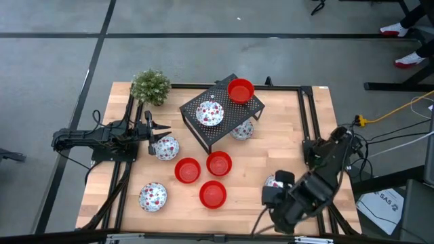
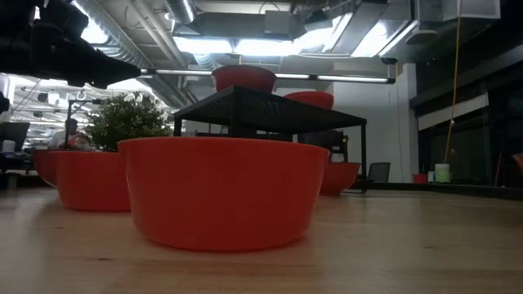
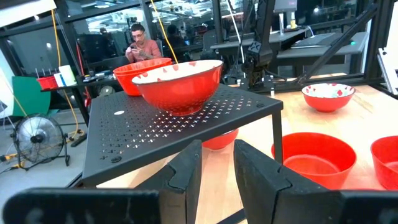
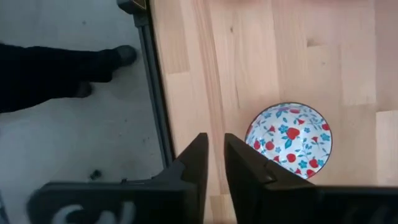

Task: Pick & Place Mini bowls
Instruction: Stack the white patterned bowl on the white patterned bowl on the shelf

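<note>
A wooden counter (image 1: 271, 156) seen from above holds 9 mini bowls. A black perforated rack (image 1: 220, 112) stands near the middle, with a plain red bowl (image 1: 241, 90) and a speckled white bowl (image 1: 209, 112) on top and another speckled bowl (image 1: 242, 130) partly under it. 3 red bowls (image 1: 203, 177) cluster on the counter in front of the rack.

The left hand (image 1: 157, 133) sits at the counter's left side, its fingers (image 3: 186, 171) slightly apart and holding nothing, just beside a speckled bowl (image 1: 167, 146). The right hand (image 4: 212, 163) hovers over the counter's front right corner, fingers a narrow gap apart and empty, above a speckled bowl (image 4: 289, 140) resting upright on the wood. A small green plant (image 1: 150, 86) stands at the back left.
</note>
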Controlling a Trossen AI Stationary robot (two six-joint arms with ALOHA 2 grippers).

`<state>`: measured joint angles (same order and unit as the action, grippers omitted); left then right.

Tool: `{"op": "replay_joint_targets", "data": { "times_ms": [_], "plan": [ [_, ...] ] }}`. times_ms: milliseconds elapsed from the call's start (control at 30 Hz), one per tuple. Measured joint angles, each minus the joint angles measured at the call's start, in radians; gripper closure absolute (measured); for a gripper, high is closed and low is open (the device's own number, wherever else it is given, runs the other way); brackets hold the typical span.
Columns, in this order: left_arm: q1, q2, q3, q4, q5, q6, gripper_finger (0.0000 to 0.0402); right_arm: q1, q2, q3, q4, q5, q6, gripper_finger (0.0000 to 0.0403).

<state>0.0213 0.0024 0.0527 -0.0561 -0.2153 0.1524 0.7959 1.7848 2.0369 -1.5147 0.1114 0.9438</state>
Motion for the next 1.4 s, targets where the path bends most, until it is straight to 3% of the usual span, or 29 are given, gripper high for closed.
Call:
{"op": "replay_joint_targets", "data": {
  "times_ms": [333, 467, 667, 900, 1033, 1400],
  "plan": [
    [0.000, 0.000, 0.000, 0.000, 0.000, 0.000, 0.0313, 0.061, 0.085, 0.000, -0.014, 0.079, 0.133, 0.0231],
    [0.000, 0.000, 0.000, 0.000, 0.000, 0.000, 0.0313, 0.061, 0.142, 0.000, -0.053, 0.080, 0.183, 0.0206],
    [0.000, 0.000, 0.000, 0.000, 0.000, 0.000, 0.0313, 0.061, 0.185, -0.048, -0.053, 0.076, 0.178, 0.0201],
    [0.000, 0.000, 0.000, 0.000, 0.000, 0.000, 0.0313, 0.060, 0.185, -0.253, -0.042, 0.041, 0.228, 0.0201],
    [0.000, 0.000, 0.000, 0.000, 0.000, 0.000, 0.0313, 0.059, 0.186, -0.356, 0.063, -0.025, 0.225, 0.0201],
    [0.000, 0.000, 0.000, 0.000, 0.000, 0.000, 0.0313, 0.034, 0.185, -0.523, 0.175, 0.001, 0.260, 0.0201]
  ]
}}
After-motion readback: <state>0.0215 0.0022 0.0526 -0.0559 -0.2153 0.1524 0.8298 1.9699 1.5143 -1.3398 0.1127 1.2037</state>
